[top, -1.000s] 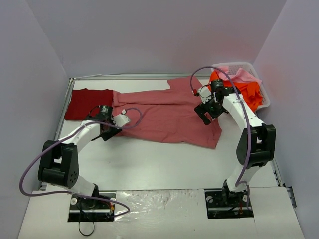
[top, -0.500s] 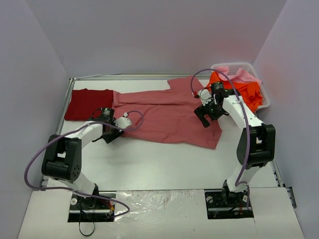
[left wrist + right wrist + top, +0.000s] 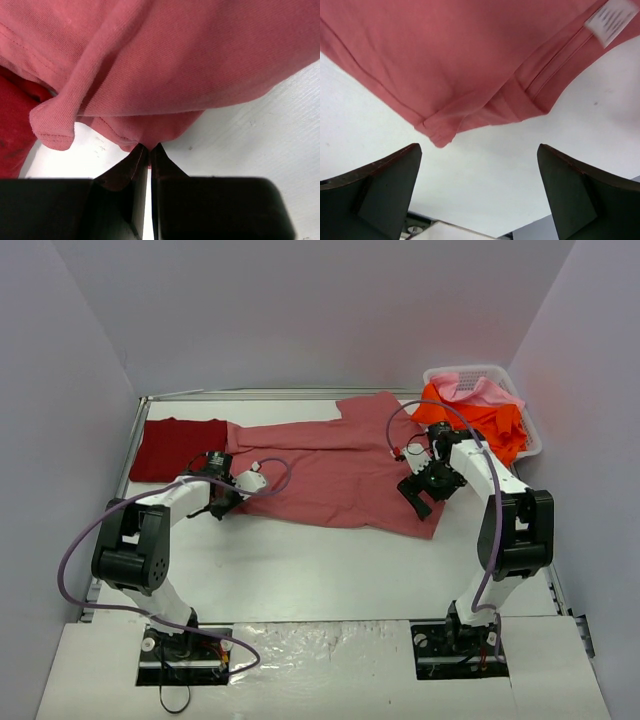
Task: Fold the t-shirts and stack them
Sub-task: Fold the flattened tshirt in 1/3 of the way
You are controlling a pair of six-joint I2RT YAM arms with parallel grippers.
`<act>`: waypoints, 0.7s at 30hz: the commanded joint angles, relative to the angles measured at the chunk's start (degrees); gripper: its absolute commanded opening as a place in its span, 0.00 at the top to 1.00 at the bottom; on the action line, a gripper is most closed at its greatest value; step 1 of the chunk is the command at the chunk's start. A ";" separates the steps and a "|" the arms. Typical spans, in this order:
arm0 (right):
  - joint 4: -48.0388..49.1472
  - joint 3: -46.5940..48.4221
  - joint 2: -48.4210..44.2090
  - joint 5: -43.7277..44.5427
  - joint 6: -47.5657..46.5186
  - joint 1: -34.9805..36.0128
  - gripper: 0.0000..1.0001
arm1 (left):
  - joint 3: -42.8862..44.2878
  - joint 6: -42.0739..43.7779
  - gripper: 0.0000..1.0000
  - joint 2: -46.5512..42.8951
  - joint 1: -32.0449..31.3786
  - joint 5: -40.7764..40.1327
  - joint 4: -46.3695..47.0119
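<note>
A muted rose-red t-shirt (image 3: 330,470) lies spread across the table's middle. A dark crimson t-shirt (image 3: 175,445) lies folded at the far left. My left gripper (image 3: 215,508) is shut on the rose-red t-shirt's near left edge (image 3: 150,132); the crimson cloth (image 3: 12,125) shows at the left of that view. My right gripper (image 3: 418,502) is open and empty, just above the rose-red t-shirt's near right corner (image 3: 437,135). A white tag (image 3: 611,20) shows on the cloth there. Bright orange (image 3: 500,425) and light pink (image 3: 480,390) t-shirts lie in the basket.
A white plastic lattice basket (image 3: 532,440) stands at the far right corner. Grey walls close the table on three sides. Bare white table (image 3: 330,570) lies between the shirt and the arm bases.
My right gripper has moved nearer along the shirt's right side, toward its near right corner. My left gripper has closed at the shirt's near left edge.
</note>
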 commanded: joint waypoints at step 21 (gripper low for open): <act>-13.79 -1.82 6.31 -10.12 -9.54 -2.92 0.56 | -1.28 -2.30 0.98 -4.03 0.19 1.42 -0.98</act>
